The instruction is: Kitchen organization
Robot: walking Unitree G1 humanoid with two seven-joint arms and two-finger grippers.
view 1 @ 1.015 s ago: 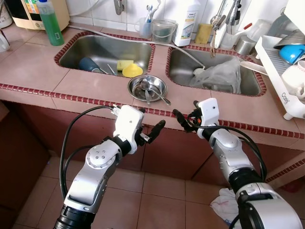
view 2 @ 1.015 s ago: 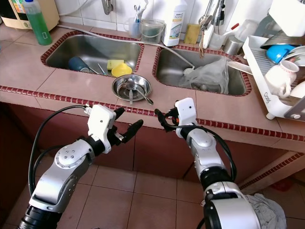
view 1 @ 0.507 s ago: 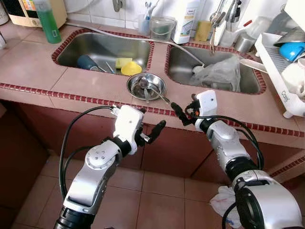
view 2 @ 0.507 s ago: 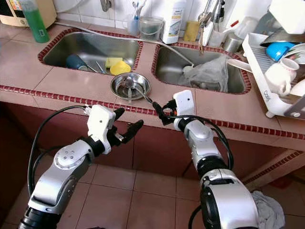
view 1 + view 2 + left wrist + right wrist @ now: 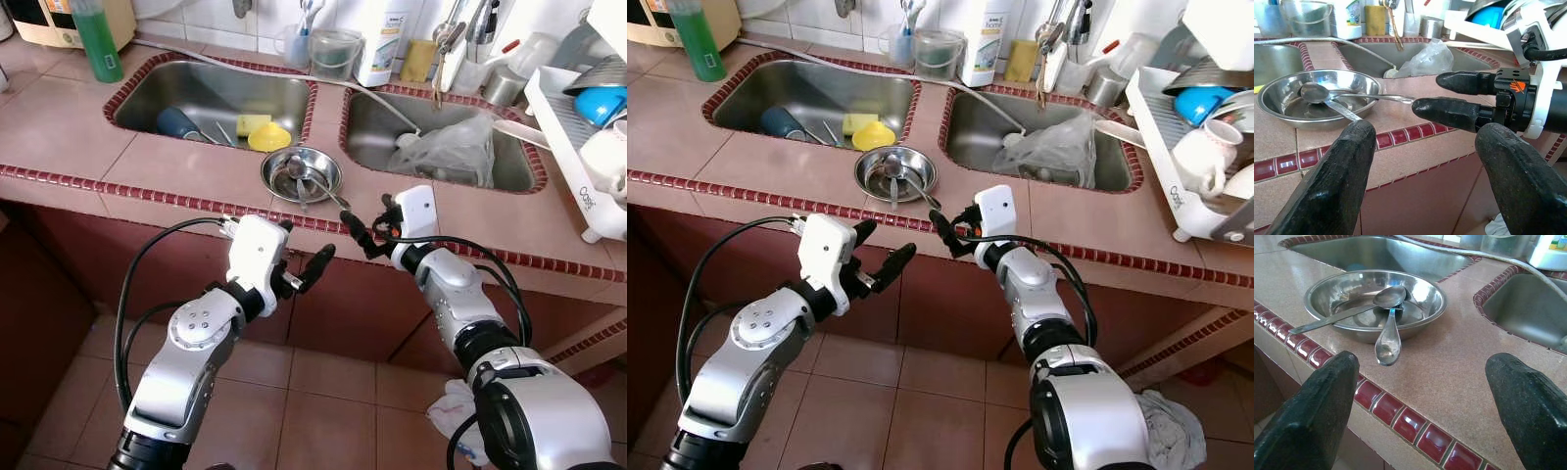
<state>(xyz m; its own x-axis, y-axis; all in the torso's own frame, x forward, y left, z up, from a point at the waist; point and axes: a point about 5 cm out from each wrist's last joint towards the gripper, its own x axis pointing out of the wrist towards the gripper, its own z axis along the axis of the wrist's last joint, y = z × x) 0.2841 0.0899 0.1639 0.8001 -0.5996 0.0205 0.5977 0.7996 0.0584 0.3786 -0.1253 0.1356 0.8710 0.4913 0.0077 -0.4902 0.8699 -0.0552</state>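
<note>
A pink tiled counter (image 5: pixel 186 171) with a red-tile edge carried two steel sinks: the left sink (image 5: pixel 211 93) held a blue cup (image 5: pixel 178 122) and a yellow sponge (image 5: pixel 269 139), the right sink (image 5: pixel 431 137) one crumpled plastic bag (image 5: pixel 451 149). Between them sat one steel bowl (image 5: pixel 302 176) with two spoons (image 5: pixel 1388 340) inside, handles poking over the rim. The right gripper (image 5: pixel 364 227) hovered at the counter edge just beside the bowl, fingers spread wide, gripping nothing. The left gripper (image 5: pixel 306 266) hung just in front of the edge, above counter height, fingers likewise apart. One green bottle (image 5: pixel 96 39) stood at the back.
</note>
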